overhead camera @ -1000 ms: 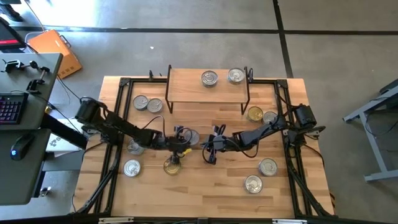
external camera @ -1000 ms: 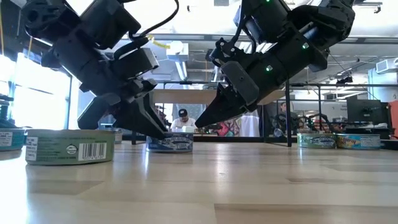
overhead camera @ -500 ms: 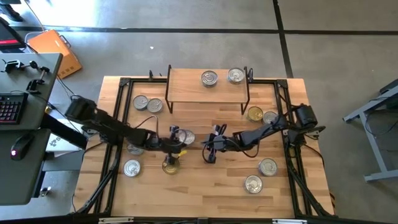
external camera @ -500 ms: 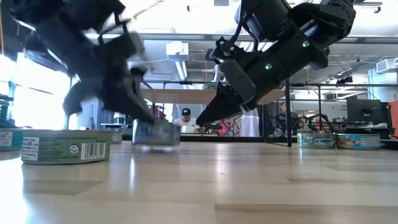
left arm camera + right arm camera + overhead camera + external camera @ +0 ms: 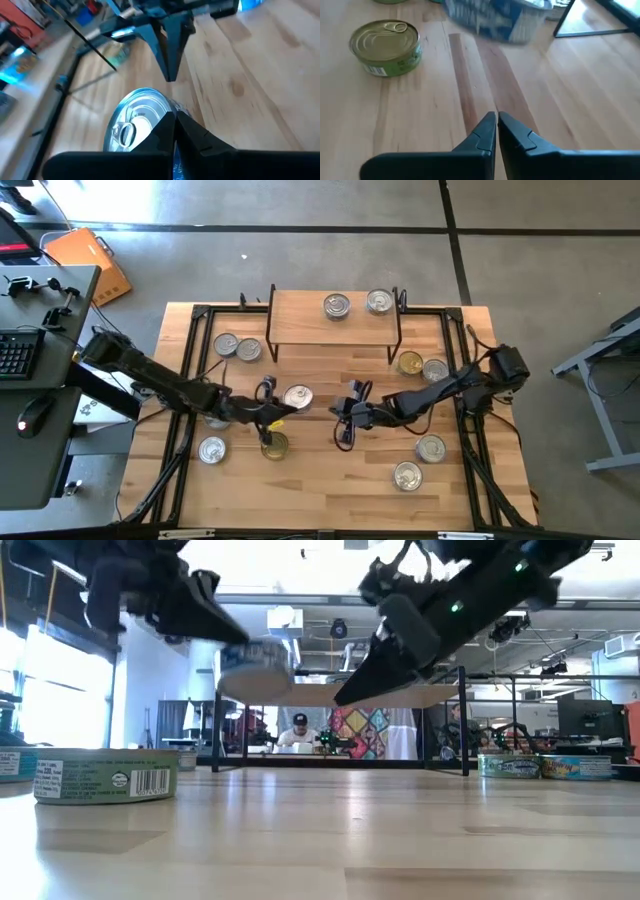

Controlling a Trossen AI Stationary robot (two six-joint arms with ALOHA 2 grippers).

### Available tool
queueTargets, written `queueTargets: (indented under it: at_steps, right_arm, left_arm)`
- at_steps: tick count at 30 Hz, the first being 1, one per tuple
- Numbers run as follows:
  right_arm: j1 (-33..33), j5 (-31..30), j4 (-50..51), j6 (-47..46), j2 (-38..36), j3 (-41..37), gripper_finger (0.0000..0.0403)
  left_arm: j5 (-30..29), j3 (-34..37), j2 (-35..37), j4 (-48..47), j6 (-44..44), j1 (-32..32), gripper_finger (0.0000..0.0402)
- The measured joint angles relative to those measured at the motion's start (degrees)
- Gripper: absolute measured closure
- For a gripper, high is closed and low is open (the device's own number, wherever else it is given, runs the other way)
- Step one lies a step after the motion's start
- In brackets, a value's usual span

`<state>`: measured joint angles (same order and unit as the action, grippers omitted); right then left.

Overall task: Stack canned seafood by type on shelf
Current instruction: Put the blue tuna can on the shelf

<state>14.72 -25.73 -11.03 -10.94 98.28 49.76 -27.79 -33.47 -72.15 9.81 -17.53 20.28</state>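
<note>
My left gripper (image 5: 272, 412) is near the table's middle, shut on a silver-lidded tin (image 5: 297, 396) with a blue side label. In the low view this tin (image 5: 255, 660) hangs in the air. My right gripper (image 5: 345, 418) is shut and holds nothing, a little to the right of the tin and above the table (image 5: 496, 125). A gold-lidded tin with a green label (image 5: 274, 445) stands on the table just near of the left gripper. The shelf (image 5: 300, 330) stands at the far side with two silver tins (image 5: 337, 306) (image 5: 379, 302) on its top. My left gripper holds the silver tin at its edge nearest the wrist (image 5: 162, 122). The fingers (image 5: 192, 137) come together there, with the lid on one side and the blue side wall (image 5: 176, 165) below them; they hide the contact itself. The tin is lifted clear of the table.
Two silver tins (image 5: 237, 347) stand left of the shelf. A gold tin (image 5: 410, 363) and a silver one (image 5: 434, 368) stand at its right leg. More tins sit at the near right (image 5: 430, 447) (image 5: 407, 475) and near left (image 5: 212, 448). A desk with a keyboard stands beyond the left edge.
My left gripper has taken the silver tin up off the table and carried it well above the surface, drawing back a little toward the left edge. My right gripper has also risen and shifted slightly toward the table's right, staying shut.
</note>
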Motion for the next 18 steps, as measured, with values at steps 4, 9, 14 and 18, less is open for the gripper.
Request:
queueTargets:
  at_steps: [4, 9, 14, 18]
  right_arm:
    - [1.4, -3.3, 2.7, 1.1, -1.9, 0.0, 0.0391]
    - [1.4, -3.8, 2.8, 1.0, -2.0, 0.0, 0.0391]
    - [1.4, -3.8, 2.9, 0.8, -1.6, 0.0, 0.0391]
    - [1.4, -3.8, 2.8, 0.9, -1.6, 0.0, 0.0391]
  left_arm:
    - [-1.3, -1.8, 3.9, -2.3, -3.9, -0.3, 0.0401]
    - [-2.5, -7.6, 6.5, -7.1, -12.7, -4.2, 0.0401]
    - [1.0, -13.6, 6.8, -14.0, -20.2, -13.2, 0.0400]
    - [7.5, -14.9, 6.9, -14.1, -24.9, -22.7, 0.0400]
